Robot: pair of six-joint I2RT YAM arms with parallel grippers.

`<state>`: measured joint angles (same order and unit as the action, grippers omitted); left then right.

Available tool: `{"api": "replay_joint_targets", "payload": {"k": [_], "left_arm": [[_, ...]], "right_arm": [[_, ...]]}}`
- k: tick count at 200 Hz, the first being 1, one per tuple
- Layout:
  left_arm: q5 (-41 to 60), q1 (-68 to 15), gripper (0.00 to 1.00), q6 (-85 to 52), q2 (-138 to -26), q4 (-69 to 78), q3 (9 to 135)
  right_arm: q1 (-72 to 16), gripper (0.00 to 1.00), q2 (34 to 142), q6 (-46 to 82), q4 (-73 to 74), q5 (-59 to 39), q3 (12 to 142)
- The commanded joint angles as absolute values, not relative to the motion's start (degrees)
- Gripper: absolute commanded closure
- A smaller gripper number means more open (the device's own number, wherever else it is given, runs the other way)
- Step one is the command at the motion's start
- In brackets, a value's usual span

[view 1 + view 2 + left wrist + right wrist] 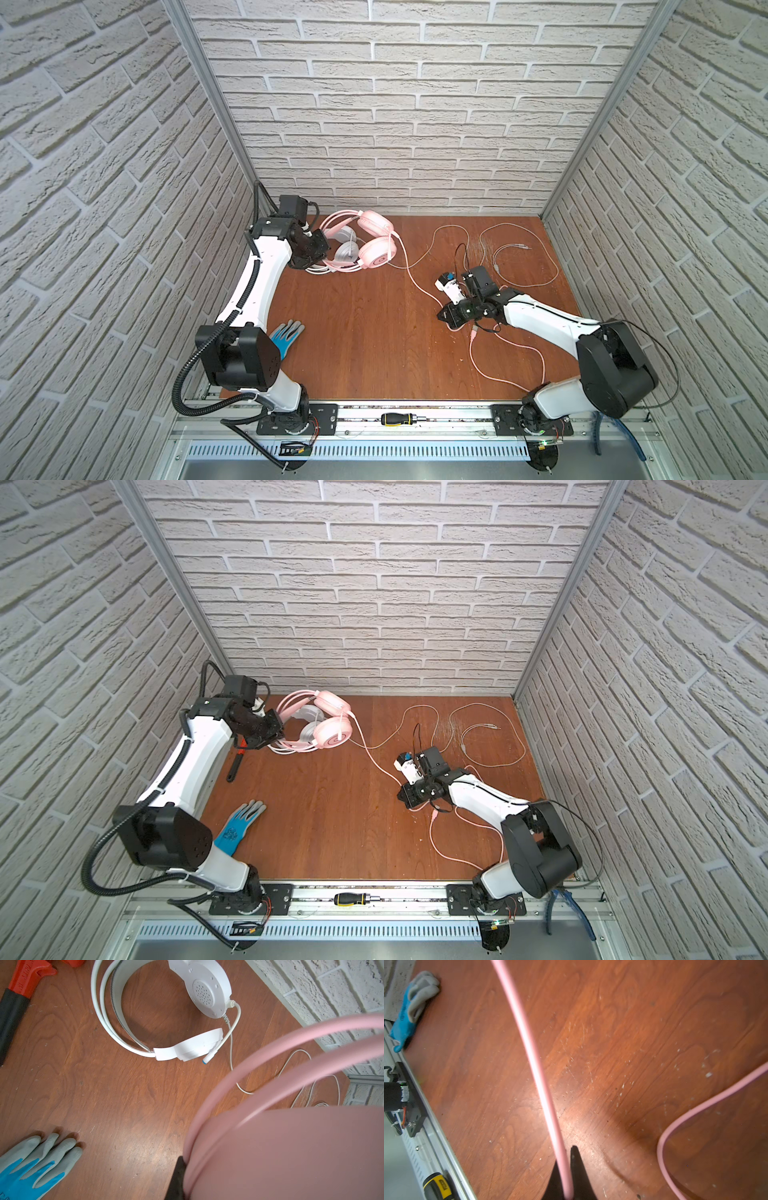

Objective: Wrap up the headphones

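Right gripper [565,1159] pinches pink cable [533,1057]; left gripper [322,250] grips pink headset [376,224]

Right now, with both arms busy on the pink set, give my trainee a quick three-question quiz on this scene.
1. True or false: the right gripper is shut on the white cable.
2. What does the left gripper hold? A the glove; B the pink headphones; C the screwdriver.
3. Fill in: the white headphones lie on the ____, in neither gripper.
Key: 1 false, it pinches the pink cable; 2 B, by the headband; 3 table.
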<state>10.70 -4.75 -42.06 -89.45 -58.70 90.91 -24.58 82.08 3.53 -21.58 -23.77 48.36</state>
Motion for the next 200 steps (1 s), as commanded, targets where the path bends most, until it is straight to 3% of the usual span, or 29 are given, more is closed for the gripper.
{"api": "replay_joint_targets", "payload": {"k": [1, 58, 138, 200], "left_arm": [[10.65, -6.27, 1.0, -43.14, -89.27, -56.52, 90.06], [7.52, -9.99, 1.0, -43.78, -92.21, -56.07, 89.03], [3.53, -14.51, 1.0, -42.3, -98.07, -57.79, 89.75], [2.72, -15.9, 1.0, -38.47, -99.71, -58.27, 89.08]], "right_arm": [[-25.48, 0.94, 79.22, -0.61, -28.88, -22.64, 52.73], [-26.67, 0.94, 77.6, -5.85, -39.47, -25.54, 63.23], [-29.58, 0.94, 83.59, -13.6, -54.84, -34.41, 79.89], [-29.97, 0.94, 83.54, -8.93, -46.1, -35.75, 83.46]]}}
